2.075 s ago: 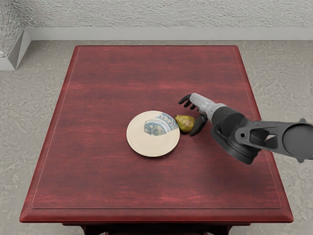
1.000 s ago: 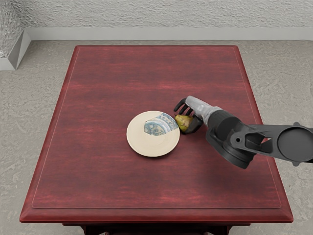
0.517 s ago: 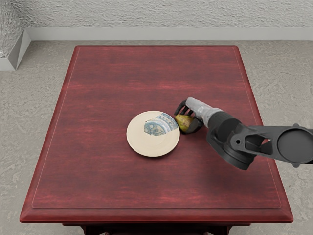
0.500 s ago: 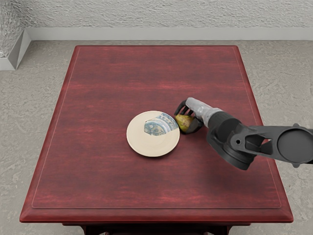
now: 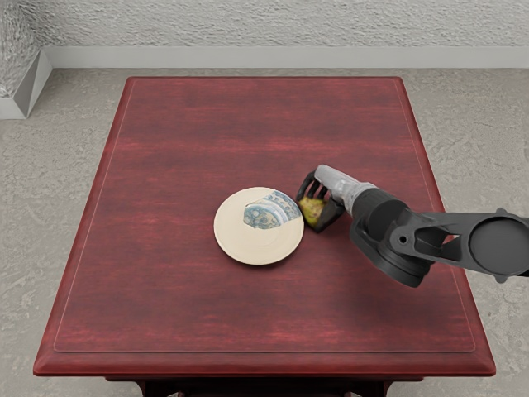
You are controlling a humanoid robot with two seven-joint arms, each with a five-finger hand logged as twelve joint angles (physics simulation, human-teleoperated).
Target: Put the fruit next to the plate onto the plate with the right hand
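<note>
The right hand (image 5: 318, 201) is now clamping on the pear (image 5: 311, 210), its dark fingers (image 5: 306, 184) curling around the fruit, where earlier they were spread apart beside it. The pear is still sitting on the bench (image 5: 207, 124), just beside the plate (image 5: 248, 240) at the plate's two o'clock, not yet on it. The arm is reaching in from four o'clock.

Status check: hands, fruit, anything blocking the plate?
Right hand shut on pear. Pear beside the right rim of the plate, not on it yet. Left hand out of view. Nothing between pear and plate.
</note>
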